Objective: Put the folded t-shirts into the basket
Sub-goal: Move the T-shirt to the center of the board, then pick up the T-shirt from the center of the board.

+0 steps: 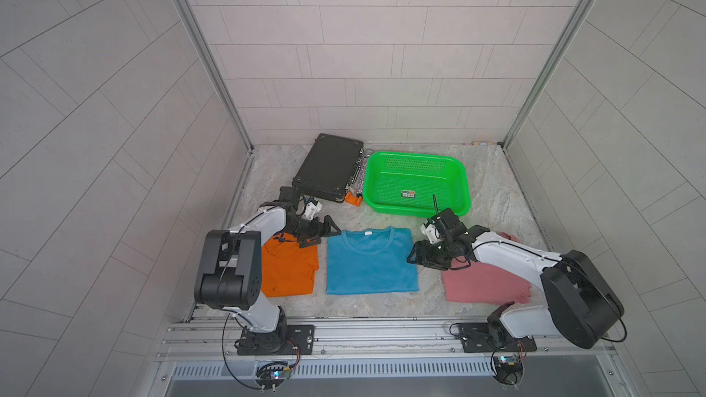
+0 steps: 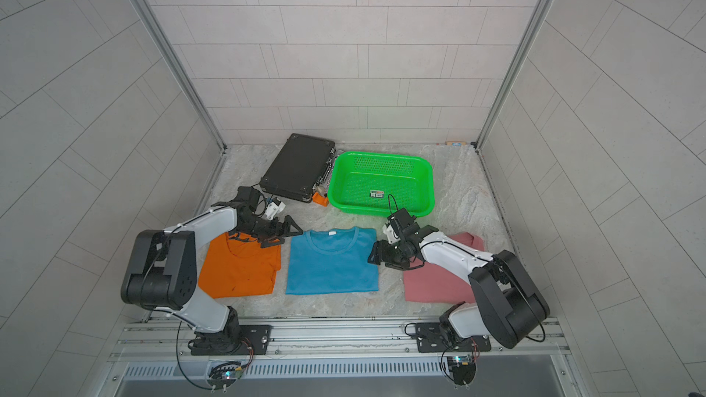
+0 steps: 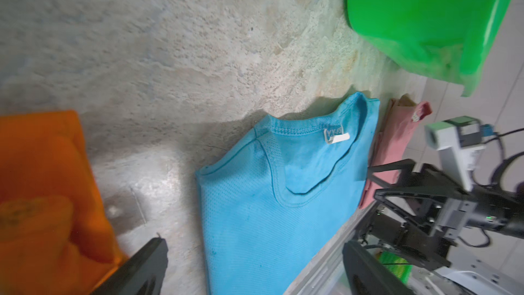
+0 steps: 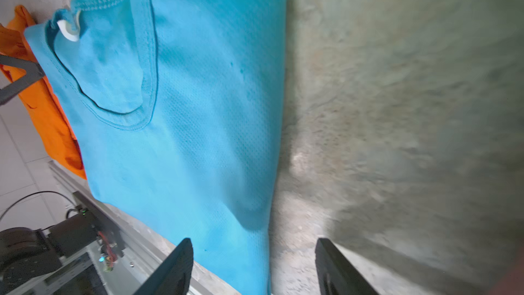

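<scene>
While the three folded t-shirts lie flat in a row along the near side of the desk (image 1: 496, 200), none of them is in the basket (image 1: 414, 164). You have the orange t-shirt (image 1: 290, 273) on the left, the blue t-shirt (image 1: 370, 265) in the middle with its collar toward the back, and the pink t-shirt (image 1: 481, 284) on the right, each apart from its neighbour.

The green basket sits behind the blue and pink ones. A black hard case (image 1: 328, 169) is just beside its left side, and a small orange block (image 1: 353, 199) lies at the near end of the gap between them.

Your left gripper (image 1: 321, 234) hangs over the far right corner of the orange t-shirt. Its fingers are spread wide with nothing between them, and I cannot tell whether it touches the cloth.

Your right gripper (image 1: 412, 255) is low at the right edge of the blue t-shirt, and its arm reaches across the pink one. In the right wrist view its fingers stand apart, the blue hem runs between them, and nothing is clamped.
</scene>
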Controlling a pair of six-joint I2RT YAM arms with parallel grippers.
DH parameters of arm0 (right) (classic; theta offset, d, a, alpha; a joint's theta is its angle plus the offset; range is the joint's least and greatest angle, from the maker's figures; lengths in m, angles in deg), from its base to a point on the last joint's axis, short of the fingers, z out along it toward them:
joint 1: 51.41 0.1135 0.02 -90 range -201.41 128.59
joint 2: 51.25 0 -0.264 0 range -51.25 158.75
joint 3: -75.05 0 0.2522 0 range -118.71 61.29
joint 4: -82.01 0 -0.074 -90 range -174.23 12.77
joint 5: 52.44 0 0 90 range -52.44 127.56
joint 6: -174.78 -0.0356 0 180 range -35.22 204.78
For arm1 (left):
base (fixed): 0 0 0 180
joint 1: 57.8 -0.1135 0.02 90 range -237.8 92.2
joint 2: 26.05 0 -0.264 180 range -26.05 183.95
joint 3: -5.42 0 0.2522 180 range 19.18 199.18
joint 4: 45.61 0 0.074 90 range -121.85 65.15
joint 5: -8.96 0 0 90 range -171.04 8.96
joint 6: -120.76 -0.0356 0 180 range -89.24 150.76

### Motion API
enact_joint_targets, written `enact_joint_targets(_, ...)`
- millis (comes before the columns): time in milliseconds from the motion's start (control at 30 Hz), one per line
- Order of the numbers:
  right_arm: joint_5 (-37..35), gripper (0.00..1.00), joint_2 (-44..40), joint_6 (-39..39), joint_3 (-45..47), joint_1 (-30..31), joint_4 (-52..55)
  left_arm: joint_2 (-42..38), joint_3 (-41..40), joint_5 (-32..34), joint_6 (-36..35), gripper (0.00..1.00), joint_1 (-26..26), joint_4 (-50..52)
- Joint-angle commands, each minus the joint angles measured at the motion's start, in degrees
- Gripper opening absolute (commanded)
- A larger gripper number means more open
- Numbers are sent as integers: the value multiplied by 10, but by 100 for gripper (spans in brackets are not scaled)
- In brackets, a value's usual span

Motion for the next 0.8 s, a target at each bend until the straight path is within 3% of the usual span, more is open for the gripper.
enact_joint_targets(0, -89, 73, 5, 43, -40, -1, 27, 13, 21, 22, -1, 89, 17, -2)
enact_joint_targets(233, -101, 73, 95, 86, -84, -3, -8, 84, 52, 27, 60, 76, 29, 15)
enact_joint_targets(367, -120, 70, 93, 97, -83, -1, -19, 91, 48, 54, 78, 67, 29, 3)
enact_joint_targets(567, -141, 72, -12, 132, -70, 22, 22, 87, 54, 68, 81, 71, 32, 3)
enact_joint_targets(767, -149, 75, -142, 204, -18, 62, 42, 61, 52, 66, 51, 81, 34, 12)
